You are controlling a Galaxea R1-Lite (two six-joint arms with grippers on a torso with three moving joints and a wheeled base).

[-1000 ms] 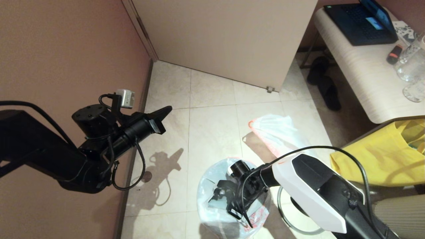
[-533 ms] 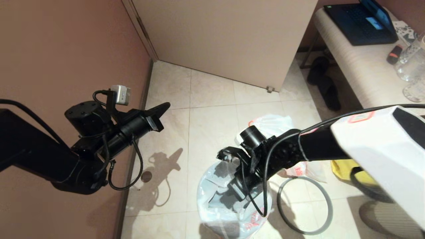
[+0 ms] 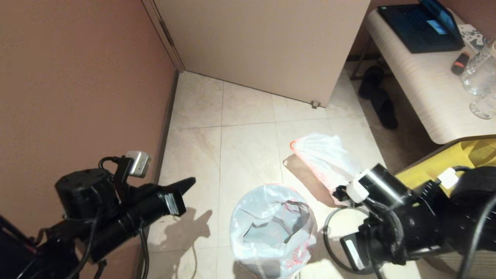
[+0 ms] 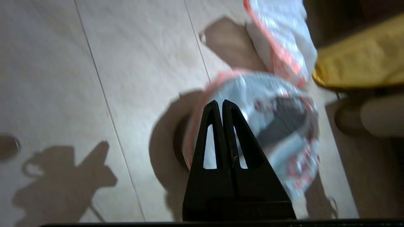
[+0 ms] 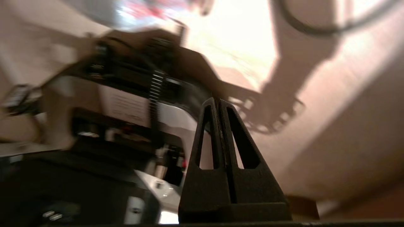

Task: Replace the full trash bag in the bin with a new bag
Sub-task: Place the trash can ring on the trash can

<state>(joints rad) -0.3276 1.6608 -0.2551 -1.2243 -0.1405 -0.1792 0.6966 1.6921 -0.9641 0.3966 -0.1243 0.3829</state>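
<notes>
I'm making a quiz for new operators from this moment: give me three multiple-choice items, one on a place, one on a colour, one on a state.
1. Where does the grey hoop lie?
A. on the floor beside the bin
B. round the bin's rim
C. on the bench

2. What colour is the cloth bag under the bench?
A. blue
B. yellow
C. green

3. How do the fingers of the left gripper stand?
A. wide open
B. shut on a bag
C. shut, holding nothing

Answers: 1 A, the hoop rests on the tiles right of the bin. 2 B, it shows yellow. 3 C, the fingertips meet with nothing between them.
</notes>
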